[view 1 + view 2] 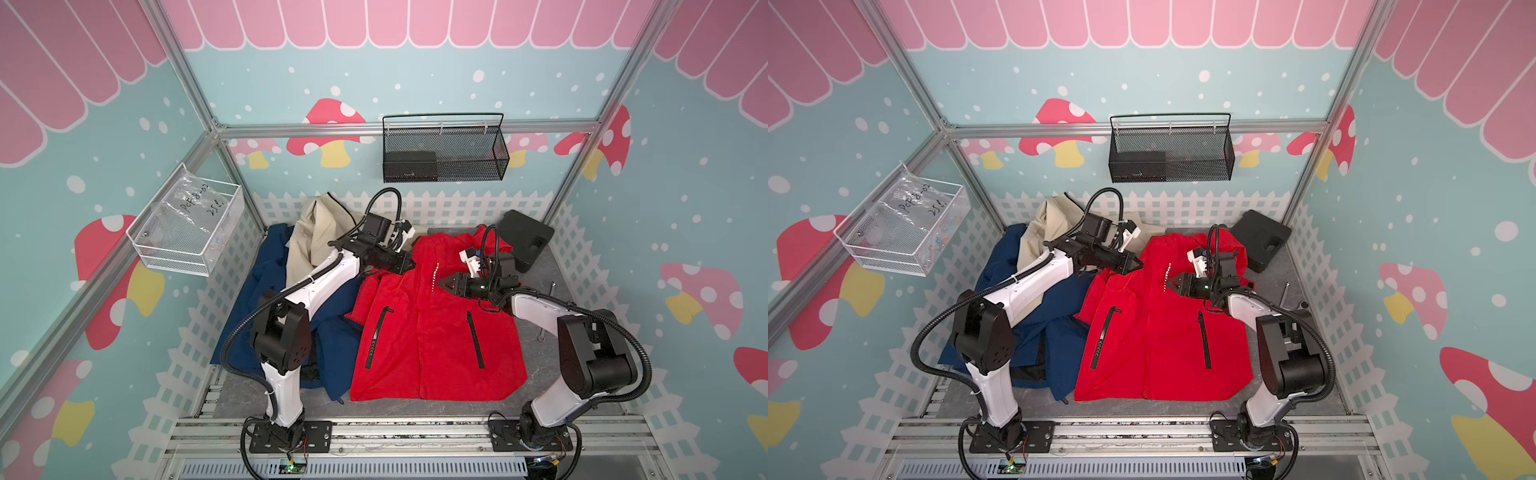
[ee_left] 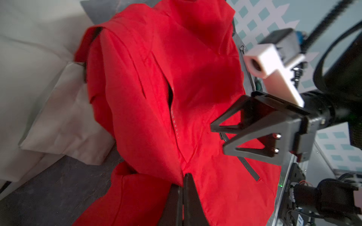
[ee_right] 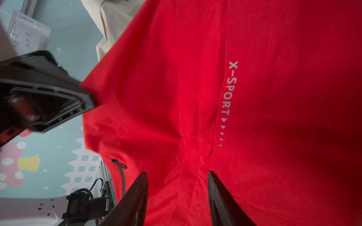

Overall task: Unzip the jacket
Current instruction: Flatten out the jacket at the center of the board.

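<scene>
A red jacket (image 1: 436, 332) (image 1: 1154, 332) lies front up on the grey table, collar toward the back wall. My left gripper (image 1: 411, 264) (image 1: 1140, 264) (image 2: 184, 176) is near the jacket's collar, shut on a fold of red fabric (image 2: 156, 78). In the left wrist view a short gap with pale print beside it shows near the collar. My right gripper (image 1: 444, 282) (image 1: 1170, 284) (image 3: 177, 176) hovers low over the chest, open, its fingers either side of the front seam. The grey "X-SPORT" print (image 3: 230, 88) runs beside that seam.
A navy garment (image 1: 266, 299) and a beige one (image 1: 316, 232) lie left of the red jacket, under my left arm. A black case (image 1: 525, 241) sits at the back right corner. A black wire basket (image 1: 444, 149) and a white wire basket (image 1: 187, 228) hang on the walls.
</scene>
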{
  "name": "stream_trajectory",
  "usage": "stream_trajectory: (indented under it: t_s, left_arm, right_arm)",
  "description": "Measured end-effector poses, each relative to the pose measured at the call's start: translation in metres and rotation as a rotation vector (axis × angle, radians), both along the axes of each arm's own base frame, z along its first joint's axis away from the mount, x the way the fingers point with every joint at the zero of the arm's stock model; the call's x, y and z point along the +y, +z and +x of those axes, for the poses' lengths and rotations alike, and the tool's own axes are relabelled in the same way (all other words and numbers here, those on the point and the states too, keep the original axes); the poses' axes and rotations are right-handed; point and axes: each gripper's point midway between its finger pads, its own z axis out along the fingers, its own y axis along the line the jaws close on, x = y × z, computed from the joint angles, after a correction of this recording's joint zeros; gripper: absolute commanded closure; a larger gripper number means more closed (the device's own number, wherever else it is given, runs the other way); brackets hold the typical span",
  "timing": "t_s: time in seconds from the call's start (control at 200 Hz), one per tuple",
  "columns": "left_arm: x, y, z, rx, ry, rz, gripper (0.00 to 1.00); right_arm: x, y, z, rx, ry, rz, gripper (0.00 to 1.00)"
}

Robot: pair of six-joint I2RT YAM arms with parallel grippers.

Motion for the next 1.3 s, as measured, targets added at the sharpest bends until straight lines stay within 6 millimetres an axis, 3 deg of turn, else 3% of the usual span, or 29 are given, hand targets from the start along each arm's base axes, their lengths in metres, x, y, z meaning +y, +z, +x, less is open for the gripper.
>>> stream_trajectory:
  t_s: [0.125,0.175,0.275,0.355,0.41,0.545,0.676,0.786,0.886,1.081,1.181,1.301]
  left_arm:
    - [-0.030,0.000,-0.023,-0.052,-0.053,0.046,0.99]
    - [-0.041,-0.002,-0.032,-0.060,-0.073,0.056,0.87]
    - [-0.062,-0.001,-0.050,-0.070,-0.116,0.056,0.52]
    - [-0.074,0.001,-0.060,-0.073,-0.128,0.035,0.37]
    - [-0.074,0.004,-0.063,-0.082,-0.120,0.012,0.32]
    - [-0.033,0.032,-0.053,-0.081,-0.013,-0.061,0.28]
    - [0.038,0.082,-0.016,-0.157,0.180,-0.110,0.28]
    - [0.091,0.094,0.004,-0.185,0.325,-0.073,0.29]
    - [0.129,0.074,0.017,-0.128,0.422,-0.009,0.31]
    - [0.193,0.006,0.029,0.100,0.564,0.096,0.37]
    - [0.205,-0.023,0.025,0.214,0.580,0.104,0.41]
    - [0.204,-0.053,0.021,0.328,0.569,0.096,0.47]
  right_arm:
    - [-0.007,-0.006,0.006,0.040,-0.077,-0.008,0.51]
    - [-0.011,-0.011,0.008,0.062,-0.114,-0.020,0.51]
    - [-0.022,-0.026,0.007,0.110,-0.184,-0.056,0.51]
    - [-0.031,-0.036,0.001,0.147,-0.223,-0.083,0.50]
    - [-0.038,-0.040,-0.001,0.162,-0.245,-0.097,0.49]
    - [-0.055,-0.033,0.003,0.148,-0.288,-0.107,0.48]
    - [-0.067,-0.023,0.006,0.108,-0.301,-0.114,0.47]
    - [-0.065,-0.022,0.005,0.096,-0.274,-0.115,0.47]
    - [-0.061,-0.022,0.006,0.094,-0.243,-0.107,0.47]
    - [-0.056,-0.021,0.011,0.085,-0.208,-0.102,0.46]
    - [-0.054,-0.019,0.014,0.080,-0.193,-0.100,0.46]
    - [-0.053,-0.020,0.018,0.082,-0.182,-0.097,0.46]
